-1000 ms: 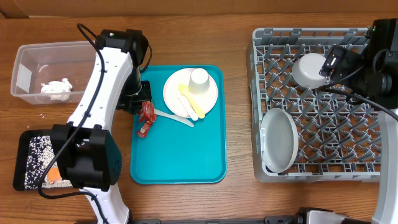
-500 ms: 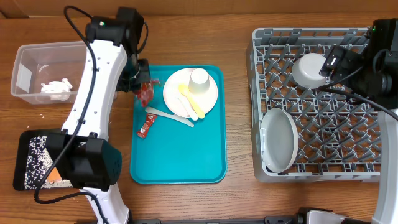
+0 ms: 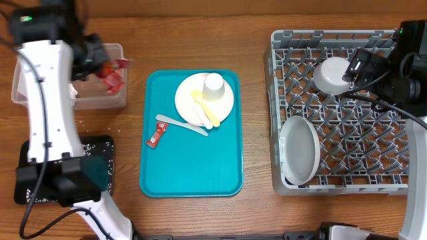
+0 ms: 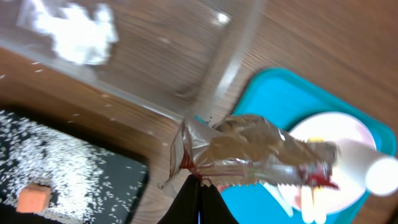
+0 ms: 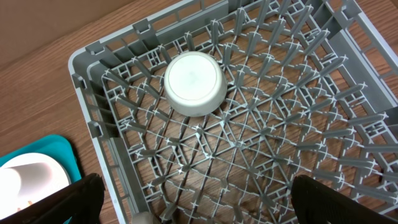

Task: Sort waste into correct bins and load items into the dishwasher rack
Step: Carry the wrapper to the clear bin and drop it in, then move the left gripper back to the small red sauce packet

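Note:
My left gripper [image 3: 100, 63] is shut on a crinkled red wrapper [image 3: 113, 75] and holds it at the right edge of the clear tub [image 3: 113, 100]; in the left wrist view the wrapper [image 4: 249, 152] hangs from the shut fingers [image 4: 200, 186]. A white napkin [image 4: 81, 34] lies in the tub. The black tray [image 3: 100, 157] holds rice [image 4: 56, 174] and an orange cube [image 4: 32, 198]. A second red wrapper [image 3: 155, 136] lies on the teal tray [image 3: 193, 167], with a plate [image 3: 223, 100], cup [image 3: 214, 85] and cutlery [image 3: 203, 110]. My right gripper [image 5: 193, 199] is open over the grey rack [image 3: 393, 167], which holds a bowl [image 3: 332, 73] and a plate [image 3: 299, 149].
Loose rice grains [image 3: 90, 123] lie on the wooden table between the tub and the black tray. My left arm [image 3: 47, 120] reaches over the black tray and part of the tub.
My left gripper has lifted one red wrapper off the teal tray and carried it left to the tub's right edge. The right arm has not moved.

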Robot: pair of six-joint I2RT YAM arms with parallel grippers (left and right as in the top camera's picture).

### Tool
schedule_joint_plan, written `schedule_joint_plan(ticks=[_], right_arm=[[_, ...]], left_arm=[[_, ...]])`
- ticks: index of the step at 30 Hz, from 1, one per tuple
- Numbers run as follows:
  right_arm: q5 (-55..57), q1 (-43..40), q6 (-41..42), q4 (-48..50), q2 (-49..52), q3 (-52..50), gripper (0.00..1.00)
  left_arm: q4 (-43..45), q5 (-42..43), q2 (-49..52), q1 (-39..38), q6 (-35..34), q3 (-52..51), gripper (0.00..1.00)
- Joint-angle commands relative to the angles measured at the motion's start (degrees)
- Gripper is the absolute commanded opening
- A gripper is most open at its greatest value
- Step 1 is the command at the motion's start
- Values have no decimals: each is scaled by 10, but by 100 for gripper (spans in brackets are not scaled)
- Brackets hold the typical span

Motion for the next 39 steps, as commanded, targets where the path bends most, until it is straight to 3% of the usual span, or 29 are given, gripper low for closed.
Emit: schedule_joint_plan(ticks=[1, 7, 15, 16, 18, 19, 20, 27, 31, 39], right_arm=[[6, 1, 3, 2, 2, 10, 100], [6, 1, 3, 2, 2, 10, 100], [6, 1, 3, 2, 2, 10, 100], [6, 1, 3, 2, 2, 10, 100], [6, 1, 3, 2, 2, 10, 100], [6, 1, 3, 2, 2, 10, 100], [6, 1, 3, 2, 2, 10, 100], [6, 1, 3, 2, 2, 10, 100], [6, 1, 3, 2, 2, 10, 100], [6, 1, 3, 2, 2, 10, 100]], left_arm=[[2, 23, 1, 50, 14, 10, 4], [30, 30, 6, 105, 61, 0, 4], [118, 54, 30, 111, 71, -33, 5], [122, 58, 36, 111, 71, -36, 13], [122, 57, 47, 111, 69, -39, 43], [122, 56, 53, 111, 70, -39, 63], [122, 54, 59, 111, 70, -39, 67], [126, 60, 66, 112, 70, -33, 65], [112, 106, 52, 112, 78, 0, 62], [46, 239, -13, 85, 120, 39, 75]])
